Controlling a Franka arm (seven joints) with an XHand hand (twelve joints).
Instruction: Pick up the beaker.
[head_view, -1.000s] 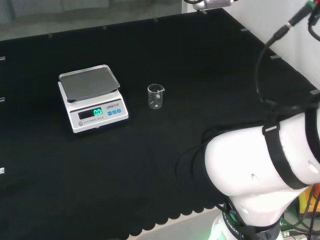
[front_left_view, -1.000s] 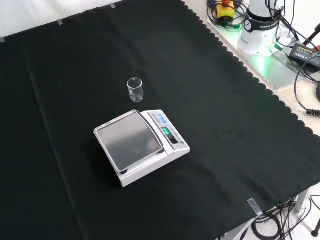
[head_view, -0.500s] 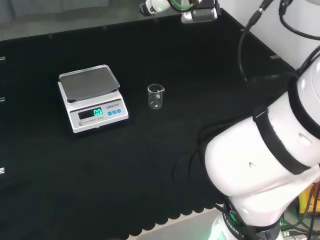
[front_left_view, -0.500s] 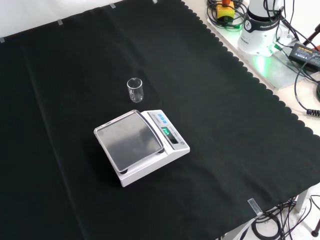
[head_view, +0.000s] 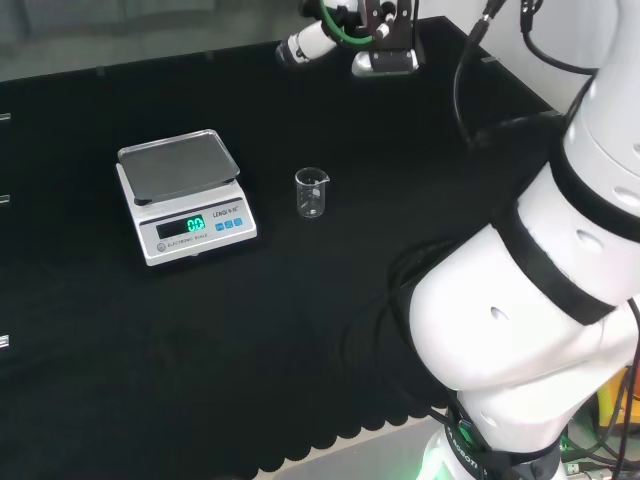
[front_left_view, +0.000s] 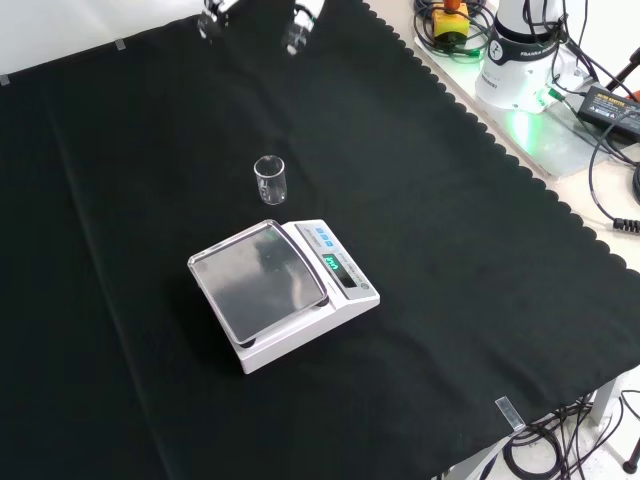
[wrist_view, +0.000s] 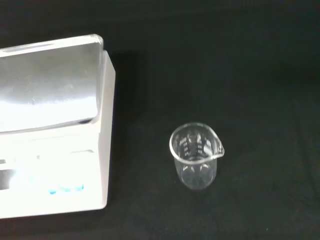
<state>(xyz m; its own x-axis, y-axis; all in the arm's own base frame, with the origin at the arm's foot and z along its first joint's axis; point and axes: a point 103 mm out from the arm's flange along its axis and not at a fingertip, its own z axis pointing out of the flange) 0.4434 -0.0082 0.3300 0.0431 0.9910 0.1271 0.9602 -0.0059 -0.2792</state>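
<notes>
Black cloth (front_left_view: 470, 250) covers the bench. On it a small clear beaker (front_left_view: 270, 180) stands upright, just beside a white scale (front_left_view: 283, 290) and apart from it: at about 12 o'clock of the scale in the front view, at 3 o'clock in the head view. At the front view's top edge, around 12 o'clock of the beaker and well apart from it, hangs the hand (front_left_view: 301, 24). Its fingertips are spread and hold nothing.
</notes>
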